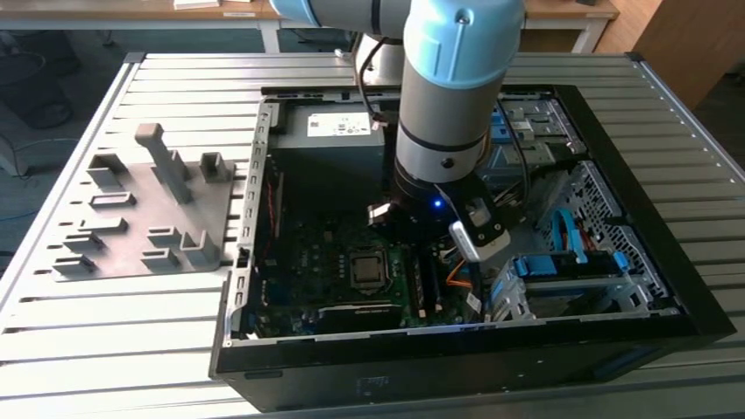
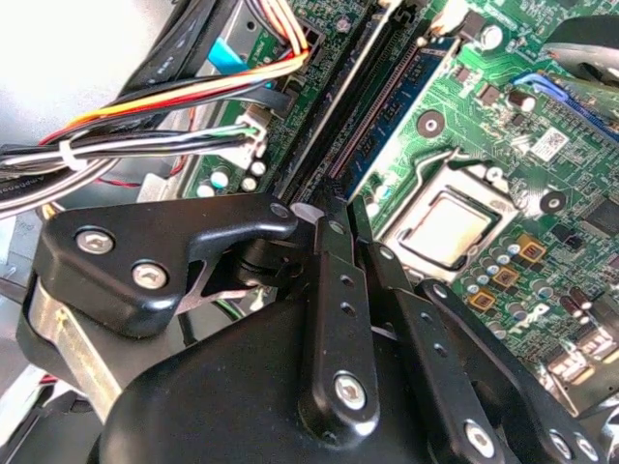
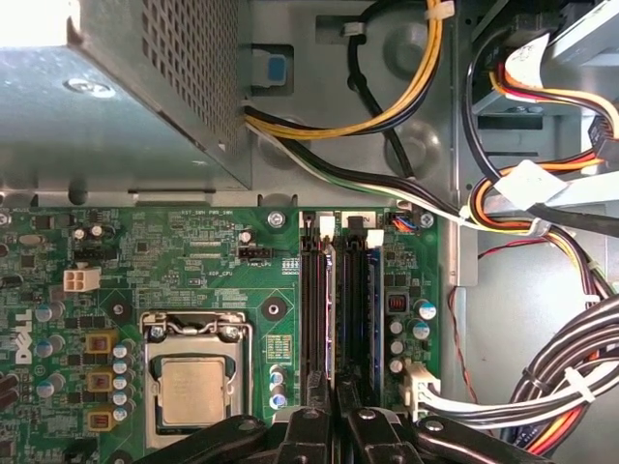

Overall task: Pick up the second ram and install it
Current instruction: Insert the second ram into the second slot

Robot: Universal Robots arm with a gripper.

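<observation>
The black two-fingered gripper (image 3: pixel 334 411) is low inside the open black computer case (image 1: pixel 652 218), with the square silver processor (image 1: pixel 366 271) at about eight o'clock from it in the exterior view. Its fingers are drawn nearly together and appear to pinch the second ram (image 3: pixel 333 309), a thin dark stick seen edge-on along the long black memory slots (image 3: pixel 311 300). If the stick is tilted or off the slot line, pressing could jam it, bend contacts or leave one end unlatched. The bundled yellow, orange and black cables (image 3: pixel 542 387) nearby could snag.
</observation>
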